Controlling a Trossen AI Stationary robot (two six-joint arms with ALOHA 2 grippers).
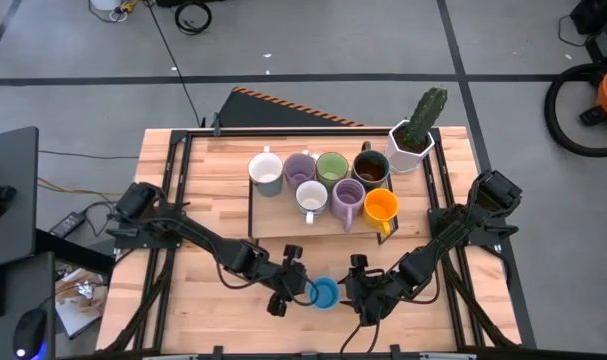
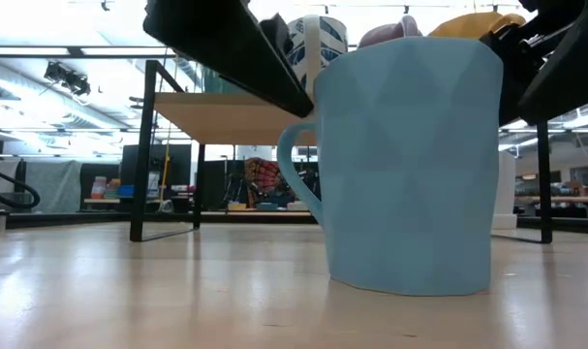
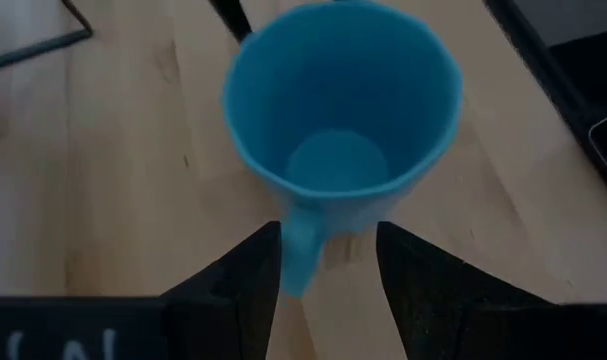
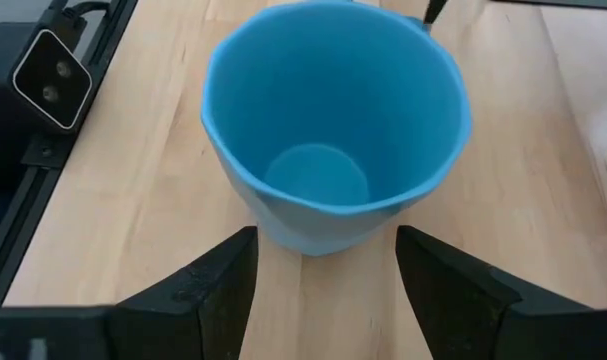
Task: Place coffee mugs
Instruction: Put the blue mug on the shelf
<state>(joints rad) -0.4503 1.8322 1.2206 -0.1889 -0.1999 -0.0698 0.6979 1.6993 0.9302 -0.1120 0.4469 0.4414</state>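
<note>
While the left end effector straddles the blue mug's handle, the right end effector gapes empty.

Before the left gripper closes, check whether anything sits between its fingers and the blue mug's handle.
Nothing visible does. The left gripper is open, with the blue mug handle between its fingers and only bare table around. The right gripper is open on the mug's other side, not touching it.

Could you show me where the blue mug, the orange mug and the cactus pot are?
Small round blue handled mug (image 1: pixel 325 293): high view, on its open inside.
Small round orange handled mug (image 1: pixel 381 206): high view, on its inside.
White faceted pot with a green cactus (image 1: pixel 411 150): high view, on the pot's rim.
</note>
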